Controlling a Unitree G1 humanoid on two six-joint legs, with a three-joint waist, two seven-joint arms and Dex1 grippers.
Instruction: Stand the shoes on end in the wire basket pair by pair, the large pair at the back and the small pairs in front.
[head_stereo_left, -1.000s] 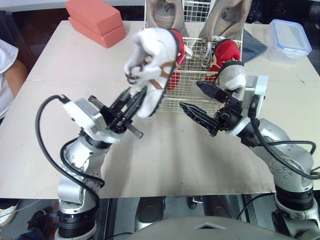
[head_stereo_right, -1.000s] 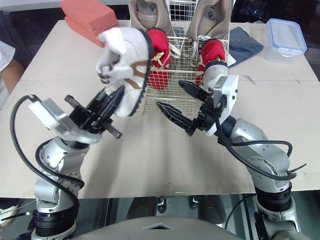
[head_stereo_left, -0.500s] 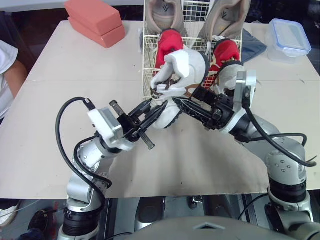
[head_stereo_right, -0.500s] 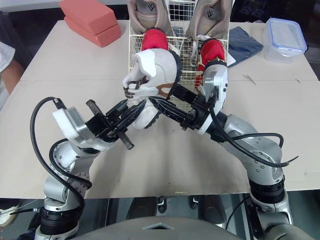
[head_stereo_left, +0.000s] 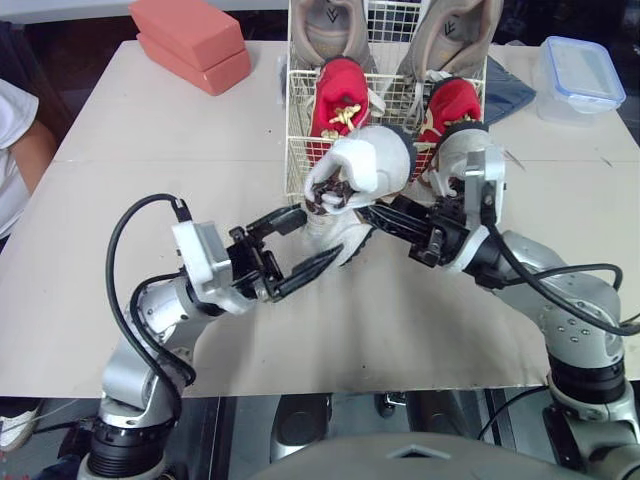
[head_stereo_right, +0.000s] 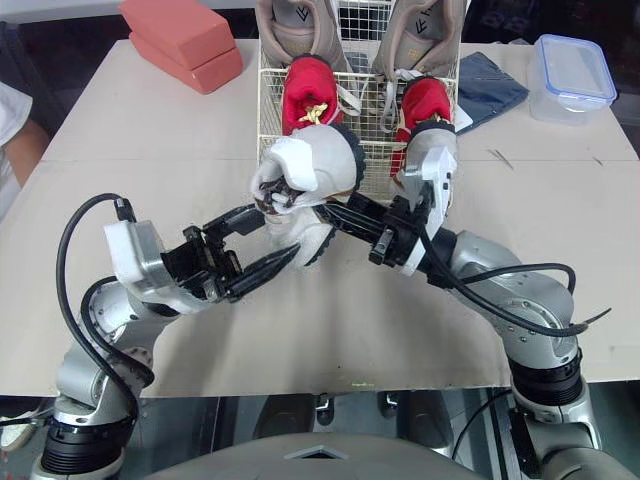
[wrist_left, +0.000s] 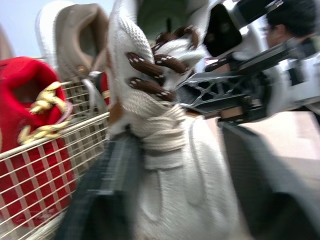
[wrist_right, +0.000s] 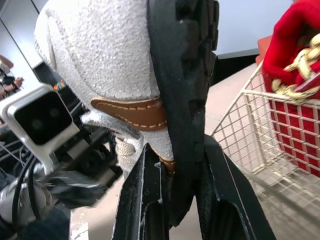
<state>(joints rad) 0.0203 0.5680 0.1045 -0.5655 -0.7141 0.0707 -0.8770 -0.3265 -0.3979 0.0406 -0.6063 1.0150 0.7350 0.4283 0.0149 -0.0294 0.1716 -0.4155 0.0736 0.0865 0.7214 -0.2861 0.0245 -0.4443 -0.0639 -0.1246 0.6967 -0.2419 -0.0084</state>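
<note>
A white shoe (head_stereo_left: 357, 172) with brown laces hangs just in front of the wire basket (head_stereo_left: 294, 150), sole facing right. My right gripper (head_stereo_left: 368, 209) is shut on its sole edge; in the right wrist view both fingers (wrist_right: 145, 200) clamp the black sole (wrist_right: 182, 100). My left gripper (head_stereo_left: 322, 234) is open, one finger on either side of the shoe's lower end. In the basket, two large beige shoes (head_stereo_left: 330, 25) stand at the back, with two red shoes (head_stereo_left: 338, 95) before them. Another white shoe (head_stereo_left: 462, 150) is at the front right.
Two salmon blocks (head_stereo_left: 190, 40) lie at the table's back left. A lidded plastic box (head_stereo_left: 585, 75) and a dark cloth (head_stereo_left: 508, 90) sit to the right of the basket. A person's arm (head_stereo_left: 22, 140) is at the left edge.
The left gripper carried the white shoe right and down to the basket front, then opened and let go. The right gripper closed on the shoe's sole.
</note>
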